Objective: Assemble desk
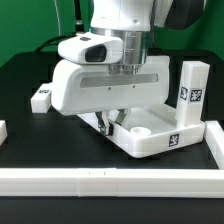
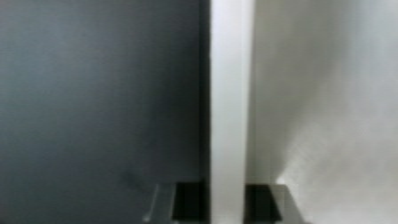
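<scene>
The white tray-like tabletop (image 1: 150,135) lies on the black table at the exterior view's right, a round corner socket (image 1: 138,129) facing up. One white square leg (image 1: 192,92) with a tag stands upright at its far right corner. My gripper (image 1: 105,122) reaches down at the tabletop's left end. In the wrist view, my gripper (image 2: 228,205) has its dark fingers (image 2: 192,202) shut on either side of the tabletop's thin white rim (image 2: 228,100). Another leg (image 1: 40,97) lies on the table at the left.
The long white border rail (image 1: 110,181) runs along the front and turns up the right side (image 1: 215,145). A small white part (image 1: 3,130) shows at the left edge. The arm's wide white hand hides the table's middle.
</scene>
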`<act>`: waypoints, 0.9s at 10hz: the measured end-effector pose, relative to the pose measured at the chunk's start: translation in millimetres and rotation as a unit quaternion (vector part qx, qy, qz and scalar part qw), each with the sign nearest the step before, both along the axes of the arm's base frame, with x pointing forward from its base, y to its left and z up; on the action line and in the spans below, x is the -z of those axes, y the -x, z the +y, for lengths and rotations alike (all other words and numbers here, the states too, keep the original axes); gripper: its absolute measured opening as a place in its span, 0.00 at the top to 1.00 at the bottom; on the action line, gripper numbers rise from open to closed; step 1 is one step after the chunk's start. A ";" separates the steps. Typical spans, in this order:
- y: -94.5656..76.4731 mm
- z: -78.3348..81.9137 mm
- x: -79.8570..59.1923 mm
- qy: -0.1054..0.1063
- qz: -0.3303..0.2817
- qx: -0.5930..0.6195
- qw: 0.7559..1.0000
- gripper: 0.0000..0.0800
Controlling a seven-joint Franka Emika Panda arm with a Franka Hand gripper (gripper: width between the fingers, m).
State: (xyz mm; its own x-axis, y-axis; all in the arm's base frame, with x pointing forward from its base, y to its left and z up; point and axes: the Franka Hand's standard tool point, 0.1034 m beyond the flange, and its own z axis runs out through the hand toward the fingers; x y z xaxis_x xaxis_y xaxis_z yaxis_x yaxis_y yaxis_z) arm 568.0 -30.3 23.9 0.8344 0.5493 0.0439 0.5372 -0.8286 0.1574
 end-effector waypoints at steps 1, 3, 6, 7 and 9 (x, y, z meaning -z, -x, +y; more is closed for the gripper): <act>-0.7 -0.3 -0.5 0.007 0.004 -0.041 0.999 0.92; -6.0 5.7 -1.5 0.022 0.006 -0.109 0.994 0.92; -22.9 20.4 -2.7 0.042 0.009 -0.234 0.971 0.92; -22.9 18.2 -3.4 0.044 0.010 -0.244 0.969 0.92; -23.4 15.9 -4.0 0.055 0.016 -0.285 0.957 0.92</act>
